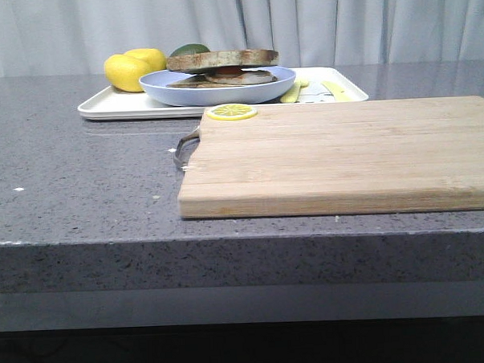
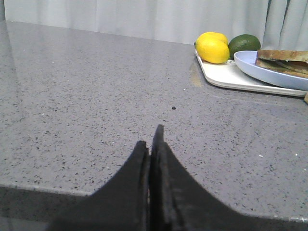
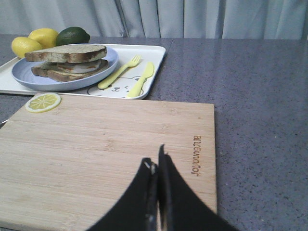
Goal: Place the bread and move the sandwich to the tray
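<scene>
The bread (image 1: 222, 59) is a thick brown-crusted slice lying on top of the sandwich (image 1: 221, 79), with a pale and reddish filling showing between the two. Both sit on a pale blue plate (image 1: 182, 92), and the plate stands on the white tray (image 1: 110, 108) at the back of the counter. The right wrist view shows the same stack of bread (image 3: 67, 53) on the sandwich (image 3: 67, 73). My right gripper (image 3: 156, 156) hangs shut and empty over the wooden cutting board (image 3: 96, 144). My left gripper (image 2: 150, 137) is shut and empty over bare counter, well short of the tray (image 2: 221, 78).
Two lemons (image 1: 130, 71) and an avocado (image 1: 190, 49) sit at the tray's left end. A yellow fork (image 3: 120, 72) and knife (image 3: 142, 79) lie on its right part. A lemon slice (image 1: 231, 112) rests on the board's far left corner. The board has a metal handle (image 1: 184, 149).
</scene>
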Motion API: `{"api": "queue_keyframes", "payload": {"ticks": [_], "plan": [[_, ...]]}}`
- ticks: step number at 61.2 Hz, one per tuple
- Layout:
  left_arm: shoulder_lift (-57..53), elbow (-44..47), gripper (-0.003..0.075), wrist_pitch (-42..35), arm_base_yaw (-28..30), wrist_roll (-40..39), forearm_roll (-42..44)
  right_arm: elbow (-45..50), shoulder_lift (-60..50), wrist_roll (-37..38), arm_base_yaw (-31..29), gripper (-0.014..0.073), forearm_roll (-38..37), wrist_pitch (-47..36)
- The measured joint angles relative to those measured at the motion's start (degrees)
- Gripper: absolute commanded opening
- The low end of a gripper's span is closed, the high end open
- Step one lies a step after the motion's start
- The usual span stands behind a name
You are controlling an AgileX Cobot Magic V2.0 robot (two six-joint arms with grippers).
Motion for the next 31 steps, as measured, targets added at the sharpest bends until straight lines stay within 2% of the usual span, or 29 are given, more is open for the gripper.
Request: {"api": "queue_keyframes", "payload": {"ticks": [18, 23, 31], "plan": [[0.0, 0.0, -0.002, 0.0, 0.0, 0.0, 0.0, 0.28, 0.0, -0.12, 0.0, -0.006, 0.0, -0.62], [0.0, 0.0, -0.002, 0.0, 0.0, 0.0, 0.0, 1.7, -0.7, -2.33, -0.36, -0.006, 0.88, -3.27], [0.0, 0.0, -0.002, 0.0, 0.0, 0.0, 0.0, 6.45, -3.96, -8.38, -2.65, -0.006, 7.01, -9.83]]}}
